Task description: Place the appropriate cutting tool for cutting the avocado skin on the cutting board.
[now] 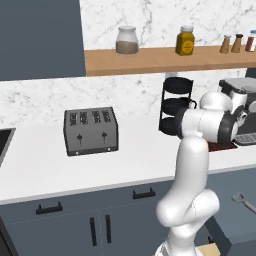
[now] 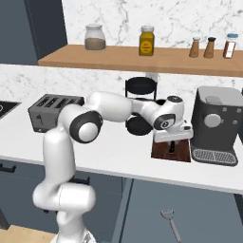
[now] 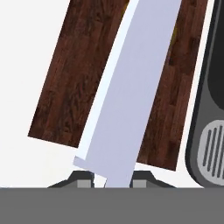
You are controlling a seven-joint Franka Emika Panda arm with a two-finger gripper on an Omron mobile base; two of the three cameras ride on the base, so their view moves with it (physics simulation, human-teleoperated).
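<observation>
— Hand view first: pale knife blade running up from between the two dark fingertips, laid over the cutting board below. Pinched, then?

— Looks pinched, yes. Tips pressed against the blade's near end from either side, blade rising straight out of the gap. Handle hidden under the grey band, so no telling how deep the grip sits.

— And the board relative to the blade?

— Directly underneath, seen through the hand camera. Board's long axis close to the blade's own, both slanting up and a little to the right in that picture. Blade crossing the board's middle strip, dark wood showing on both sides of it.

— From the right base view?

— Gripper hanging over the cutting board, which lies on the counter just beside the coffee machine. Hand above the board's near half, clear of the wood as far as can be judged. Toaster well apart to the other side.

— Avocado?

— A sliver of yellow-olive at the blade's upper edges, top of the hand view, possibly that; too little showing to be sure. Mostly covered by the blade if so.

— So the coming move?

— Probably straight down, then release. No sideways shift called for, since blade and board already line up. One caution: possible contact with whatever sits under the blade's far end.
</observation>
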